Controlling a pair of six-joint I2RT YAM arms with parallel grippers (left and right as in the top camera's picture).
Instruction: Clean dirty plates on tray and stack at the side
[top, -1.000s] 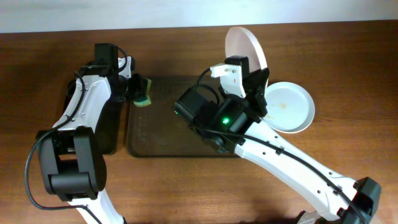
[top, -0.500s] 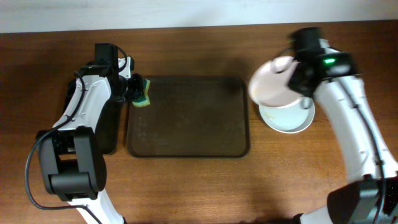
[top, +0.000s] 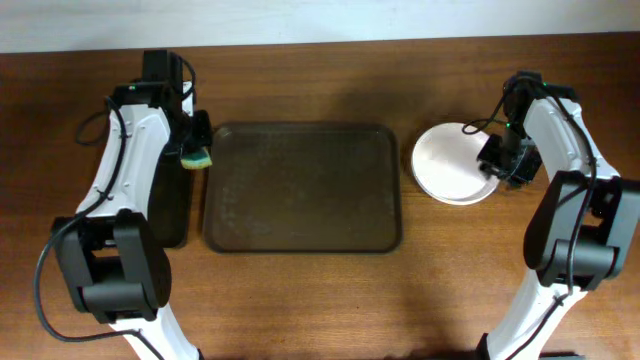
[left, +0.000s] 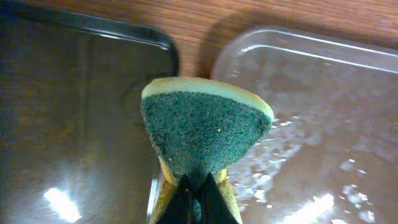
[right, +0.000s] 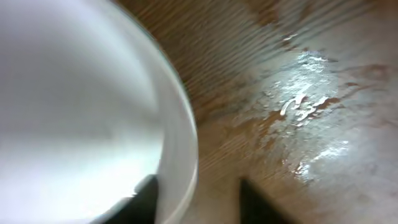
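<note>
Straddling the rim of the plates (top: 450, 165), the right pincer (top: 497, 160) stands open; the left pincer (left: 199, 191) clamps a sponge (left: 202, 127).

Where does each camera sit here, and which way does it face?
Overhead: above the table, facing straight down on tray, plates, left arm and right arm.
Left wrist: on the left arm, facing down past its tool at the pinched sponge, between tray and black tray.
Right wrist: on the right arm, close over the plates' rim; its fingers show at the bottom.
Shared: overhead and left wrist both show the sponge.
</note>
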